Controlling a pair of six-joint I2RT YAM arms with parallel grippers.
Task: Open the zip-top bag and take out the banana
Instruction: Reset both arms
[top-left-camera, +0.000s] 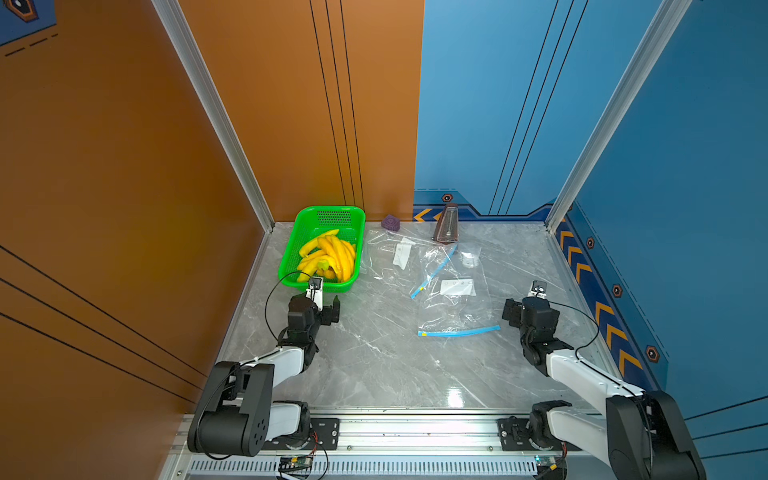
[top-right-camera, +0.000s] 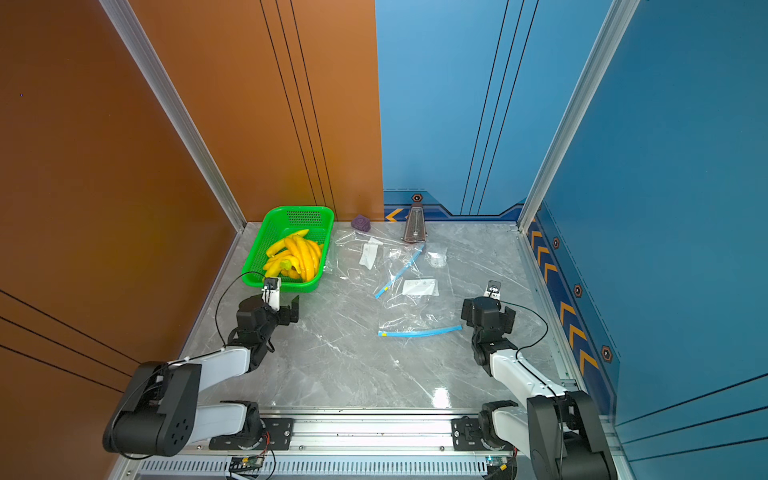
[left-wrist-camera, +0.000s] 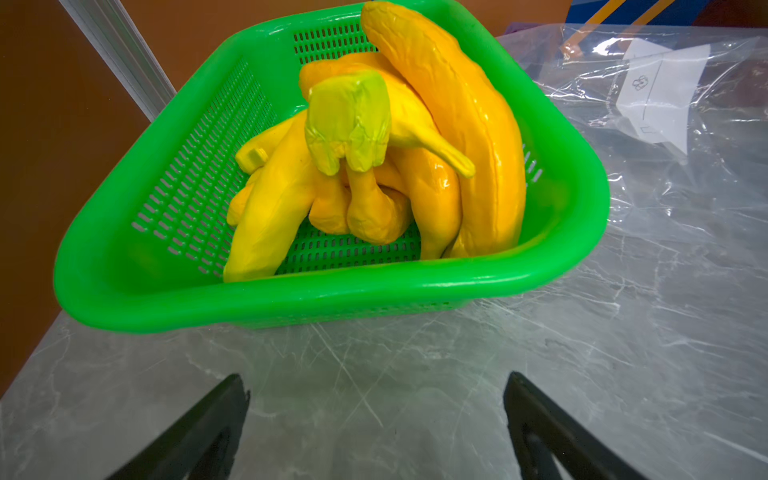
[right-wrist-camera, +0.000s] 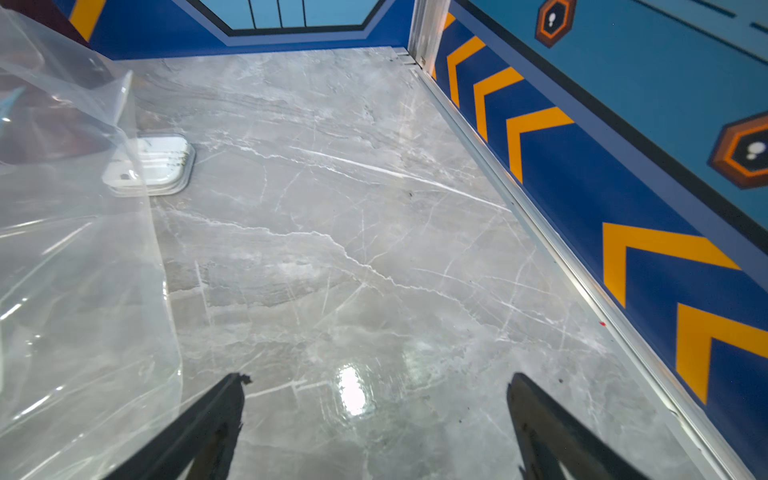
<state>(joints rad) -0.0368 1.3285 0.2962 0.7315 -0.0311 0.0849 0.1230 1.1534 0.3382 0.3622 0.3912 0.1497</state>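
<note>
Bananas: heaped together in the green basket, outside both bags.
Basket place: set at the back left of the bench, close to the orange wall.
Near zip-top bag: laid flat, right of centre, with its blue zip strip turned toward the robot; whether the strip is sealed cannot be told.
Far zip-top bag: crumpled and spread between the basket and the near bag, its edge just beside the basket's right wall; its slanted zip strip is seen where the two bags overlap.
Paper slips: white, seen through the film of both bags.
Left hand: released, fingers spread wide with only bench between them; held low before the basket, whose near rim stands between it and the bananas.
Right hand: released, fingers wide apart, nothing grasped; held over bare bench right of the near bag, whose clear film reaches just beside one finger.
Back edge: a purple block and a brown metronome-shaped object are stood behind the bags.
White packet: small, rounded, partly covered by film at the near bag's far corner.
</note>
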